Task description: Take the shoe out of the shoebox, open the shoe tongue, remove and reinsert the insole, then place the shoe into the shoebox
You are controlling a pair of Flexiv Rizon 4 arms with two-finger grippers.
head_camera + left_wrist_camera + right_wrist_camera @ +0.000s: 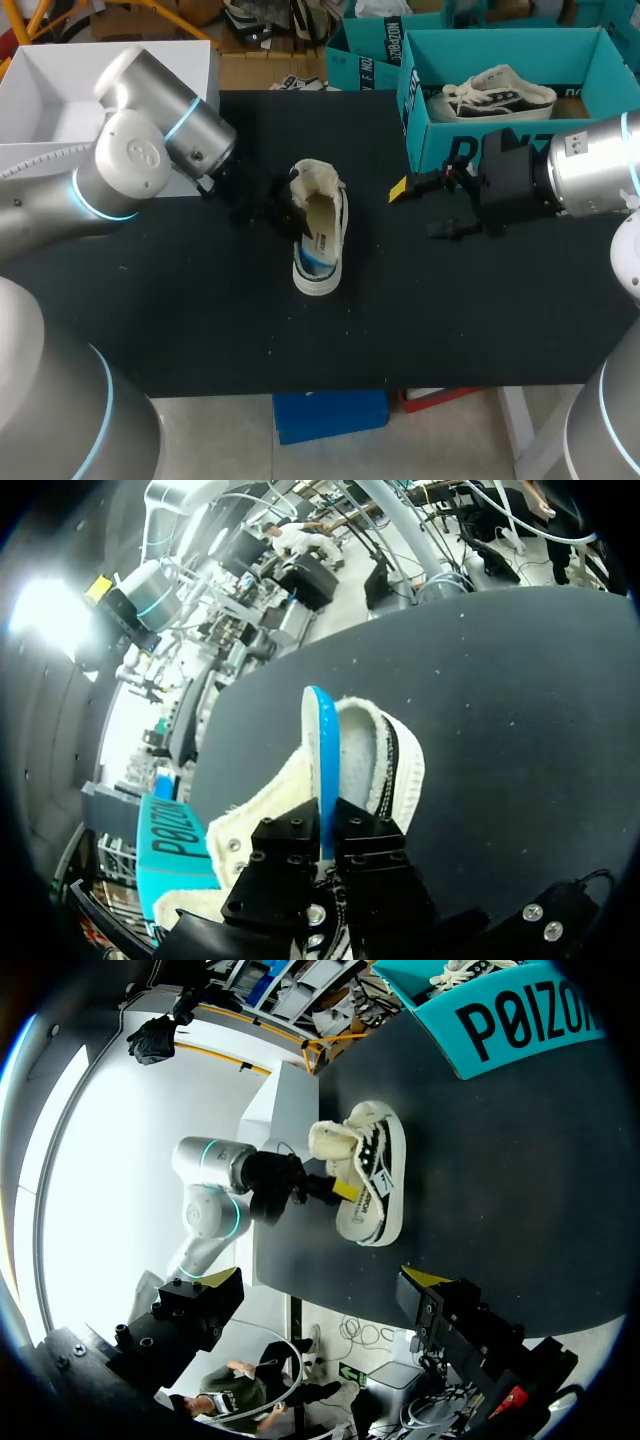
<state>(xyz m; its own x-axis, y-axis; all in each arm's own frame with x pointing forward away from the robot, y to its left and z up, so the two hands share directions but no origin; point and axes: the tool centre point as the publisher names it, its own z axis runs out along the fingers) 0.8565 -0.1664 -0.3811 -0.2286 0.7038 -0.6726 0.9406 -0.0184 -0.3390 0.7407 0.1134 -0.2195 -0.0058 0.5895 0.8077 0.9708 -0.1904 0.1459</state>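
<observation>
A cream low-top shoe (pixel 322 236) stands on the black table, heel toward the front edge. My left gripper (pixel 292 214) is at its opening, shut on the blue insole (pixel 325 755), which stands on edge half inside the shoe (pixel 385 765). The pinch on the insole shows between the black fingers of the left gripper (pixel 328 842). My right gripper (pixel 425 208) hangs open and empty to the right of the shoe, in front of the teal shoebox (pixel 430 140). From the right wrist view, the shoe (pixel 375 1170) and the left gripper (pixel 325 1188) lie ahead of the right gripper (pixel 320 1280).
A second shoe (pixel 500 93) lies inside the teal shoebox (pixel 520 1020) at the back right. A white box (pixel 60 100) stands at the back left behind my left arm. Bare black table lies in front of the shoe.
</observation>
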